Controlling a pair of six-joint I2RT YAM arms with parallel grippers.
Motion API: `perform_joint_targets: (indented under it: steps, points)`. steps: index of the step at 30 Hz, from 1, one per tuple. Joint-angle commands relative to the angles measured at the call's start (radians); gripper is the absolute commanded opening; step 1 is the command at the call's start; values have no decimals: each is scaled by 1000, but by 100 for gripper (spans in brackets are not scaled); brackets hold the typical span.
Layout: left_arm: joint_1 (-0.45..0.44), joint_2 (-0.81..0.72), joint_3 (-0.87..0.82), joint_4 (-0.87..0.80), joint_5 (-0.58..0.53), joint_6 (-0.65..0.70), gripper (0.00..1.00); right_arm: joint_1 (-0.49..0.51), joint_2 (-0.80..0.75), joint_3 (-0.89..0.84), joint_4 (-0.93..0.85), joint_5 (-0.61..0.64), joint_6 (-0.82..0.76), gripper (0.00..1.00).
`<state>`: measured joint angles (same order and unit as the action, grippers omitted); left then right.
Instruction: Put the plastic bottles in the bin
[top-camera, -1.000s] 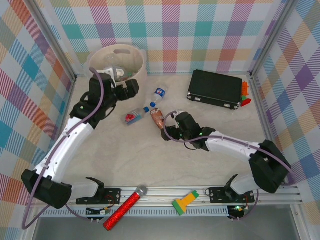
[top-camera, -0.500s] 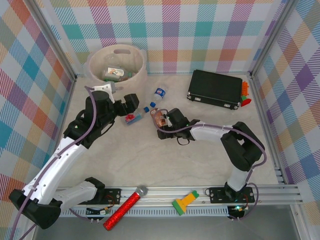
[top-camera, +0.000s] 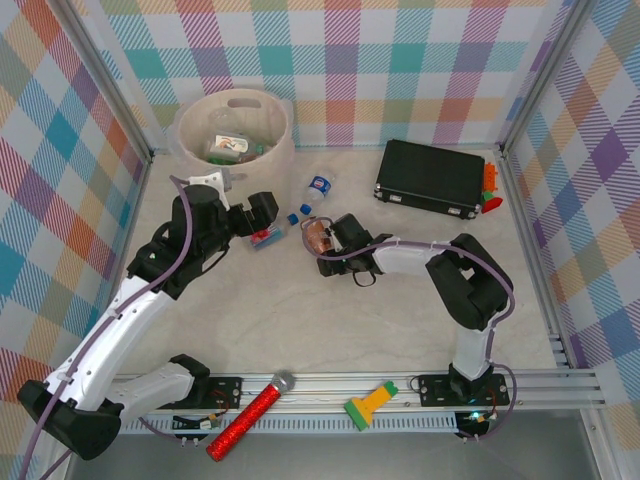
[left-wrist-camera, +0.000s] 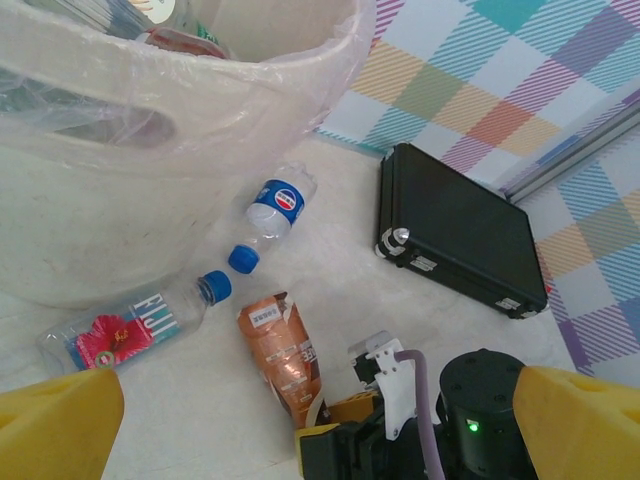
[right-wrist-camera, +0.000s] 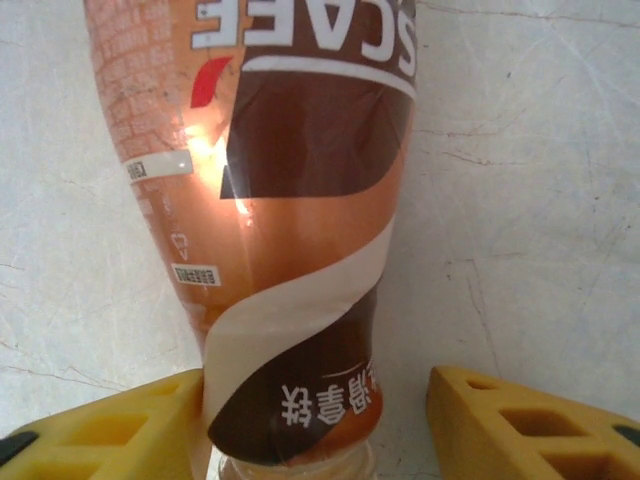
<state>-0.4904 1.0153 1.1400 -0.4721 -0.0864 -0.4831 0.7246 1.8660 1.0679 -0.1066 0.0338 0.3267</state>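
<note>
1. Top external view: bin (top-camera: 283, 140), pale cream and round, stood at the far left of the table (top-camera: 300, 320), with several plastic bottles (top-camera: 228, 147) inside.
2. Left gripper (top-camera: 258, 210): hung just in front of the bin, its yellow fingers (left-wrist-camera: 55, 425) spread fully apart, nothing between them.
3. Right gripper (right-wrist-camera: 315, 420): jaws partly apart, astride the neck end of the brown-labelled bottle (right-wrist-camera: 300, 200). One finger lay against the bottle, the other stood slightly off it.
4. Brown-labelled bottle: lying flat on the table near its centre.
5. Clear bottle with red-flower label (left-wrist-camera: 130, 328): blue cap, lying beside the bin wall.
6. Clear bottle with blue label (left-wrist-camera: 275, 205): blue cap, lying just beyond it.
7. Black case (left-wrist-camera: 455, 235): flat, at the far right.
8. Red glitter microphone (top-camera: 250, 415) and green-and-yellow tool (top-camera: 368, 405): on the near rail.
</note>
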Motion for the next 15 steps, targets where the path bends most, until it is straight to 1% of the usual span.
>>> perform_joint_targets:
  steps: [1, 9, 12, 15]
  points:
    - [-13, -32, -11, 8, 20, -11, 100, -2, 23, 5, -8, -29, -9, 53]
    - [-13, -29, 1, -2, 23, -17, 100, -2, 8, -12, 7, -45, -1, 40]
    - [-13, -36, 0, -5, 18, -21, 100, -1, -21, -25, 15, -55, 2, 37]
    - [-13, -39, 0, -5, 20, -24, 99, -1, -67, -45, 25, -55, 10, 37]
